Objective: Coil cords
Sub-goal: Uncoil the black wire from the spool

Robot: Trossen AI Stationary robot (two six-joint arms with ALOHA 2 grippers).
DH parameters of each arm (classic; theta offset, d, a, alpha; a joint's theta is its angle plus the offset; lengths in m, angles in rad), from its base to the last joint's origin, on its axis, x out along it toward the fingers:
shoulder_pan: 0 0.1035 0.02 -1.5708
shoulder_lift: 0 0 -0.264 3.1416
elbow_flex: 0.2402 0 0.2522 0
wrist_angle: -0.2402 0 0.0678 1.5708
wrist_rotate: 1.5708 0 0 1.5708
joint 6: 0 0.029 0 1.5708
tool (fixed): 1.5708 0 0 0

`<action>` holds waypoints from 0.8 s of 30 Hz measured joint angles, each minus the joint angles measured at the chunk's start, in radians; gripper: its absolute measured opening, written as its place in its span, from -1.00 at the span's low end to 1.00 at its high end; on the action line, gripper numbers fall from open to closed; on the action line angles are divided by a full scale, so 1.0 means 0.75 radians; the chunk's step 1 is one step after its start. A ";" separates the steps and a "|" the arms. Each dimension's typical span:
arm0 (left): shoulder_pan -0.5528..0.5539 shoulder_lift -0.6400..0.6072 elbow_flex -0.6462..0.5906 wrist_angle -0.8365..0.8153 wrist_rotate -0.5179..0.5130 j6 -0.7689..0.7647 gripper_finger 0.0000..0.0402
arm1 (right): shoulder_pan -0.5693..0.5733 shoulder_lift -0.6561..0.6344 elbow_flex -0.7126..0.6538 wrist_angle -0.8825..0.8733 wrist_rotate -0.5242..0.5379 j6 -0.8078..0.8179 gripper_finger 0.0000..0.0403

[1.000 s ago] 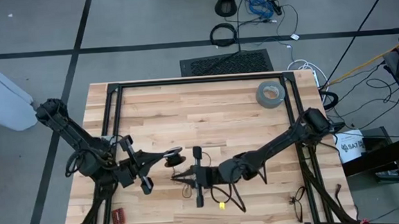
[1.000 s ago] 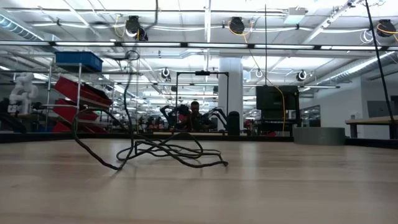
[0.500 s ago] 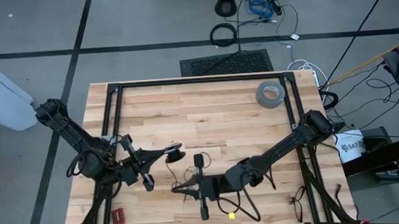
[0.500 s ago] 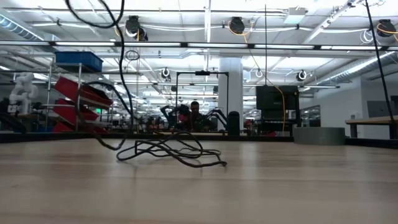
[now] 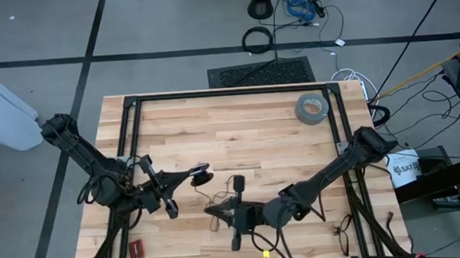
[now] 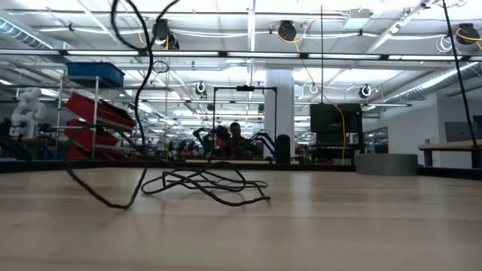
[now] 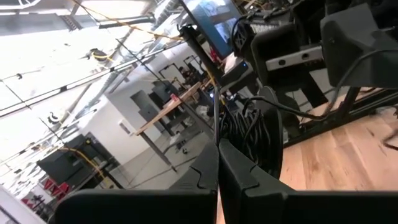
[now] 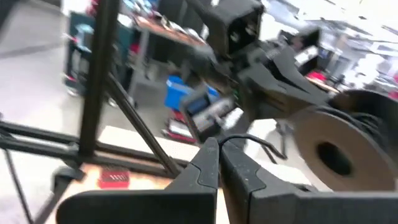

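One thin black cord (image 6: 203,184) lay in a loose tangle on the wooden table (image 5: 238,128), toward the table's near edge and between the two arms. In the low view the heap spread flat and wide along the tabletop, its long axis running across the picture, with one free end (image 6: 265,199) pointing to the picture's right. From the heap's other side a single strand (image 6: 143,98) rose steeply, nearly upright, curling out of the top of the low view; a lower loop drooped to touch the table beside it.

Left gripper (image 5: 203,177) was over the middle of the table, fingers pressed together; in the left wrist view the thin rim of a spool of black cord ran straight up from the line where the fingers met, so it appeared pinched on the rim. Right gripper (image 5: 216,212) was raised, near the table's near edge, also fully closed; whether it had cord between its fingers could not be told.

Grey tape roll (image 5: 311,107) sat well apart, at the far right corner. A small red item (image 5: 136,248) lay near the near left corner.
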 joint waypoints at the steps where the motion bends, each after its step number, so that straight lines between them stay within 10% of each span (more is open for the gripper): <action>1: 0.000 0.000 0.000 -0.002 -0.004 0.001 -1.00 | 0.007 -0.007 0.000 -0.031 0.032 0.010 -1.00; 24: -0.168 -0.033 0.000 -0.007 -0.105 0.038 -1.00 | 0.113 -0.071 0.000 -0.167 0.596 -0.082 -1.00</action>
